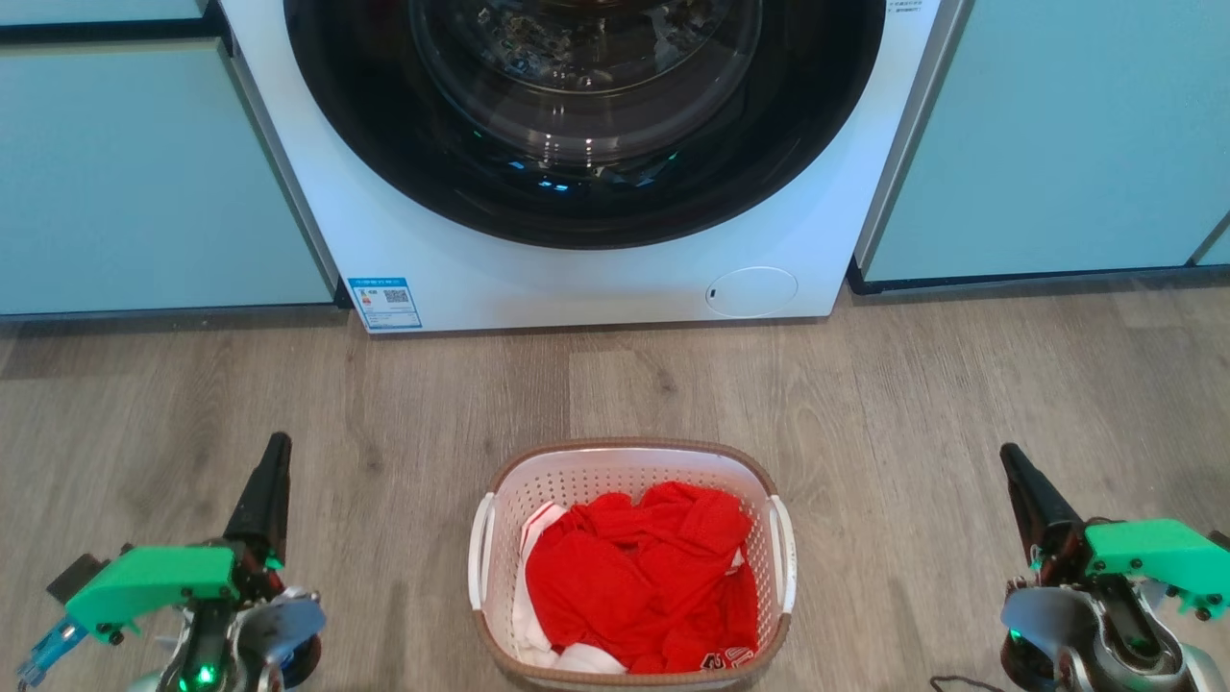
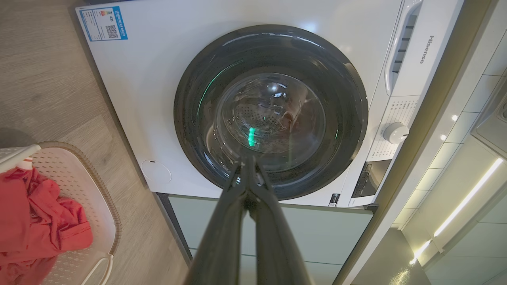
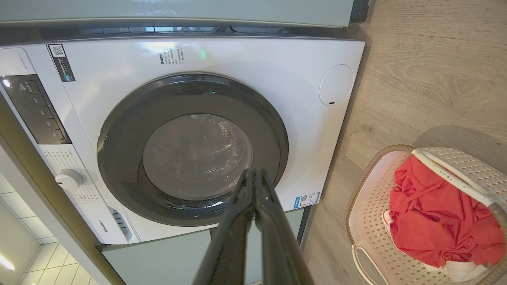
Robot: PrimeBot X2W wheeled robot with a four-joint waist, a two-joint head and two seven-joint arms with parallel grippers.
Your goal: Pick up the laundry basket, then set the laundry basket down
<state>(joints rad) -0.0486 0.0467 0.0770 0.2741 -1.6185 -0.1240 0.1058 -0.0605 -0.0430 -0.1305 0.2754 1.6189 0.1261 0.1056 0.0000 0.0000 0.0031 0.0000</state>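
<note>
The laundry basket stands on the wood floor midway between my arms, white and perforated with a brown rim and white side handles. Red and white clothes fill it. It also appears at the left edge of the left wrist view and at the lower right of the right wrist view. My left gripper hangs well to the basket's left, shut, fingertips meeting. My right gripper hangs well to its right, also shut. Neither touches the basket.
A white front-loading washing machine with a dark round door stands just beyond the basket. Pale green cabinets flank it on both sides. Bare wood floor lies between basket and machine.
</note>
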